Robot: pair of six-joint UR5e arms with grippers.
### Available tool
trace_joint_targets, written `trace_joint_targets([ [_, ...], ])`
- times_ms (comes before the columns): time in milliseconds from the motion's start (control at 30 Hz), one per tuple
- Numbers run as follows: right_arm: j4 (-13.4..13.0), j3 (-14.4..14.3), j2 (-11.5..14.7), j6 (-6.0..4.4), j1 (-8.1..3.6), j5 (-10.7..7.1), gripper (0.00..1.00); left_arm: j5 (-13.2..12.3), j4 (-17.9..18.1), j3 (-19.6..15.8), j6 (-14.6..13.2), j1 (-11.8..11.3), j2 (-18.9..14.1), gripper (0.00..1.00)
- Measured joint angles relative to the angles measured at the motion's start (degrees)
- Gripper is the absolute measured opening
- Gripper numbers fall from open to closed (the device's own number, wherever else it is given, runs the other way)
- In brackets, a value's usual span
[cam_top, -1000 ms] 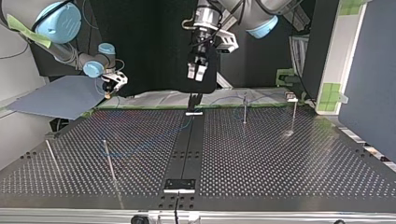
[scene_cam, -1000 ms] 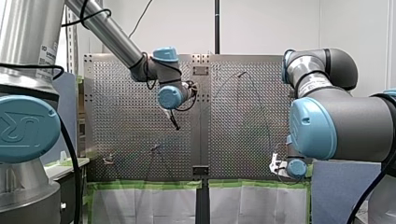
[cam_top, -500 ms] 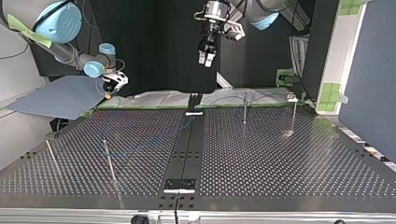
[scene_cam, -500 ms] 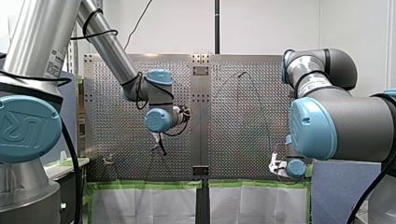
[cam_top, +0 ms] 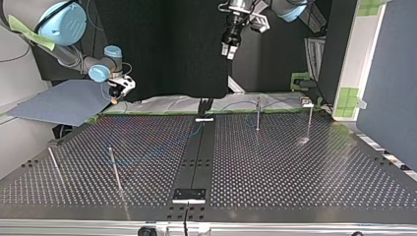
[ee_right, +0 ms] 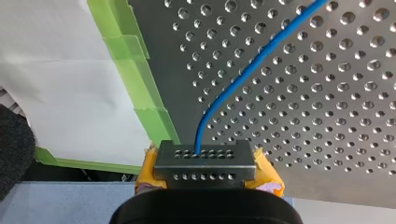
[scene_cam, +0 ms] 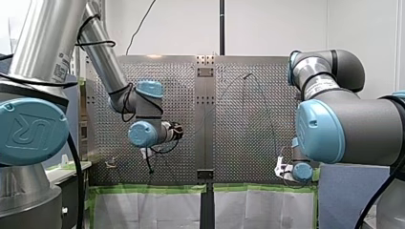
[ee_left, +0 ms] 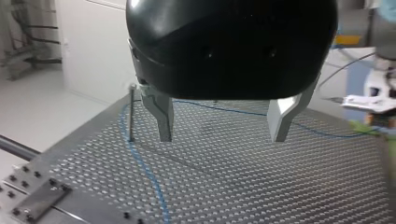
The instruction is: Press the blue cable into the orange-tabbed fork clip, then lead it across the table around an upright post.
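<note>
Your left gripper [ee_left: 222, 138] hangs above the perforated table [ee_left: 289, 186] with its fingers spread and nothing between them. 1 upright post [ee_left: 132, 114] stands just beside it. The blue cable [ee_left: 140, 158] runs past that post's foot. Well apart from the post, your right gripper [ee_right: 205, 161] is clamped on the cable.

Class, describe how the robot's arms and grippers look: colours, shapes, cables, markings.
My left arm and my right arm are grey tubes with light-blue joint caps; a black cable loops the left. My left gripper is a black dome with tapered metal fingers. My right gripper has yellow pads beside a perforated metal block.
</note>
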State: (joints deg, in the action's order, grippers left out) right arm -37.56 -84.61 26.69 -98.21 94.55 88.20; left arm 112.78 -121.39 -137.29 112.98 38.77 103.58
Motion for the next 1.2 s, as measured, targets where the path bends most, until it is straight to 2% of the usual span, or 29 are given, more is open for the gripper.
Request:
trace_joint_targets([
  [133,0.3,0.0,0.0,0.01,0.04,-0.03,0.0,-1.1,0.1,-2.1,-0.1,-0.6,0.0,1.0],
  [300,0.4,0.0,0.0,0.12,0.07,-0.03,0.0,-1.2,0.2,-5.1,-1.5,-1.0,0.0,1.0],
  [400,0.5,0.1,0.0,0.75,0.21,-0.03,0.0,-1.1,0.4,-6.0,-2.3,-1.2,0.0,1.0],
  [567,1.4,0.7,0.0,2.81,0.87,-0.15,0.0,-1.0,2.2,-5.9,-3.4,-1.4,0.0,1.0],
  [667,2.4,1.0,0.1,3.39,1.16,-0.5,0.0,-1.1,2.6,-5.4,-4.3,-1.4,0.0,1.0],
  [833,3.4,1.0,0.2,3.59,1.27,-0.79,0.0,-1.1,2.8,-5.2,-5.1,-1.4,0.0,1.0],
  [1200,3.5,1.1,0.2,3.62,1.29,-0.82,0.0,-1.1,2.8,-5.2,-5.2,-1.4,0.0,1.0],
])
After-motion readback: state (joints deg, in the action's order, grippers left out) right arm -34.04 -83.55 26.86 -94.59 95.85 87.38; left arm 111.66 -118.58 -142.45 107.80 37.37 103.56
